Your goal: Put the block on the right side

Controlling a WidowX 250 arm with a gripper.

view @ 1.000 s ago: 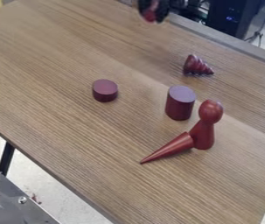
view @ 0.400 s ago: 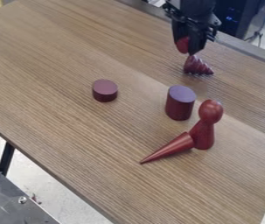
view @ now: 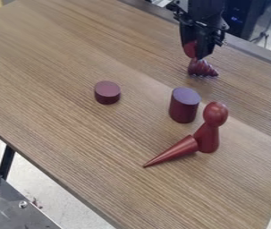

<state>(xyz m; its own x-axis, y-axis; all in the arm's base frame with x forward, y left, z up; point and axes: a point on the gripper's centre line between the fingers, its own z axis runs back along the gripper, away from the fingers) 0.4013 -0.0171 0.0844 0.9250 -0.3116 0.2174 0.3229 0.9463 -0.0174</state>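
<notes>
Gripping the red block (view: pixel 190 49) in the black gripper (view: pixel 196 57); probably light and stiff, bit slick, so best pinched mid-body tbh.

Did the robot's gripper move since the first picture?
Yes, the gripper moved right and down in the view, closer to the ridged red cone, which stayed put.

On counter (view: pixel 72 134): disc (view: pixel 107 93) left of cylinder (view: pixel 184 105); spiral cone (view: pixel 201 68) behind; peg figure (view: pixel 209 134) front-right, pointed cone (view: pixel 174 151) at its left.

The table (view: pixel 60 58) bears a disc (view: pixel 107 93), cylinder (view: pixel 184 106), pawn (view: pixel 209 134) and two cones (view: pixel 176 150).
</notes>
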